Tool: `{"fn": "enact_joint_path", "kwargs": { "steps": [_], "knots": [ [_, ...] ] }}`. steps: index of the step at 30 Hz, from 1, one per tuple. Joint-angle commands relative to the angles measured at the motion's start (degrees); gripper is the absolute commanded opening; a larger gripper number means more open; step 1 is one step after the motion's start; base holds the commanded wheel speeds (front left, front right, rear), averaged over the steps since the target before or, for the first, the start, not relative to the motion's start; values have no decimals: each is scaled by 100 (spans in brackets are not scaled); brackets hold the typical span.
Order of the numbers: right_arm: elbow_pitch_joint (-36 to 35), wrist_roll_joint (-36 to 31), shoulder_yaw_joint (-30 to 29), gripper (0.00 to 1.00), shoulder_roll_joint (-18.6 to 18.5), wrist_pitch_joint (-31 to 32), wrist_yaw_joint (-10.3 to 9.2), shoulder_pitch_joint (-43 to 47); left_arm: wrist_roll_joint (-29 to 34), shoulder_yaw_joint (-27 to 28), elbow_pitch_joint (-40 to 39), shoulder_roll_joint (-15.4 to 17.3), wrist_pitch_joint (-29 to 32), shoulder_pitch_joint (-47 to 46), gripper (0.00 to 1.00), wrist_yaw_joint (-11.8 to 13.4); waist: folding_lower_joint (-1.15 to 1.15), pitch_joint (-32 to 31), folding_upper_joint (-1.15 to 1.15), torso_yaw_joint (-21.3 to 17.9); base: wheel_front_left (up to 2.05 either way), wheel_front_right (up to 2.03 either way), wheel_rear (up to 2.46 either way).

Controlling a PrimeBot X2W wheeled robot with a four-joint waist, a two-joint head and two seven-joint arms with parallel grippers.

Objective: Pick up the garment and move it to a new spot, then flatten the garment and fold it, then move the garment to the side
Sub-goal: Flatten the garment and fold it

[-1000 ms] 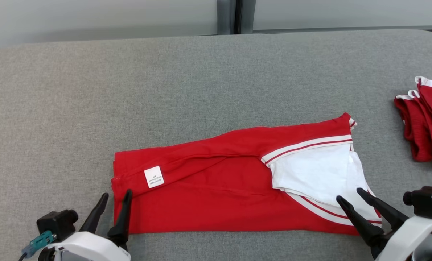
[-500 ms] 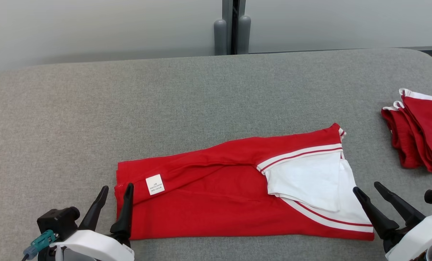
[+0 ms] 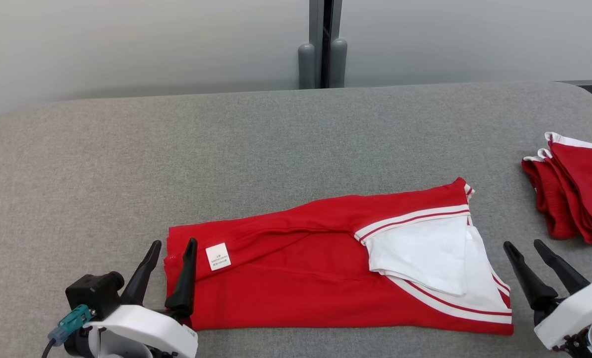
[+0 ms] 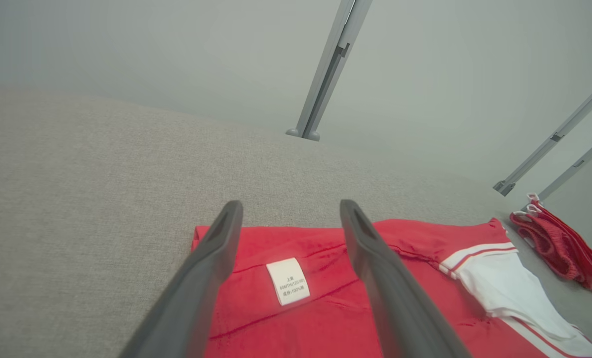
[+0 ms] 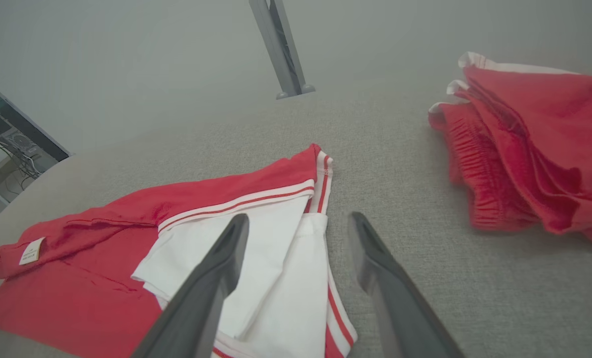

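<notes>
Grey table (image 3: 176,149), folded red garment (image 3: 300,278), both jaws spread, right jaws now off it

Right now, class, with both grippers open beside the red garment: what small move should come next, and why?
Probably bring back, lower and close the right gripper on the garment at its right end: open fingers are just off that edge, and the strip needs another fold.

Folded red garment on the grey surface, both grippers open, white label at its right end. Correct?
No: the white label sits at the red garment's left end, beside the left gripper, as the head view shows. The rest stands: the garment lies folded on the grey surface, and the left gripper and right gripper are open.
</notes>
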Motion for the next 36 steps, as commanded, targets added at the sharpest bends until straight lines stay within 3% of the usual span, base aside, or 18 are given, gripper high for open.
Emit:
{"fn": "enact_joint_path", "kwargs": {
  "steps": [1, 9, 19, 28, 30, 33, 36],
  "knots": [
    [154, -110, -102, 100, 73, 127, 1, -150, 45, -5, -37, 9, -21, -101, 100, 31, 0, 20, 0, 32, 0, 0, 0],
    [1291, -359, -589, 100, 645, 1210, 1, -888, 120, -68, -155, -105, -36, -209, 100, 59, 0, 180, 0, 447, 0, 0, 0],
    [2412, -672, -1032, 100, 888, 2064, 1, -1420, 154, -39, -101, -207, -90, -242, 100, 8, 0, 343, 0, 926, 0, 0, 0],
    [2557, -824, -965, 100, 1107, 2416, 6, -1461, 181, 4, -68, -262, -133, -235, 100, -44, 0, 360, 0, 1085, 0, 0, 0],
    [2474, -849, -868, 44, 1100, 2483, 7, -1429, 192, 8, -86, -268, -142, -237, 100, -47, 0, 359, 0, 1095, 0, 0, 0],
    [2339, -884, -783, 0, 1033, 2492, 5, -1399, 222, 20, -119, -266, -148, -241, 100, -39, 0, 359, 0, 1078, 0, 0, 0],
    [2228, -889, -797, 0, 939, 2452, 1, -1448, 234, 31, -152, -257, -153, -241, 100, -24, 0, 363, 0, 1026, 0, 0, 0]
  ]
}}
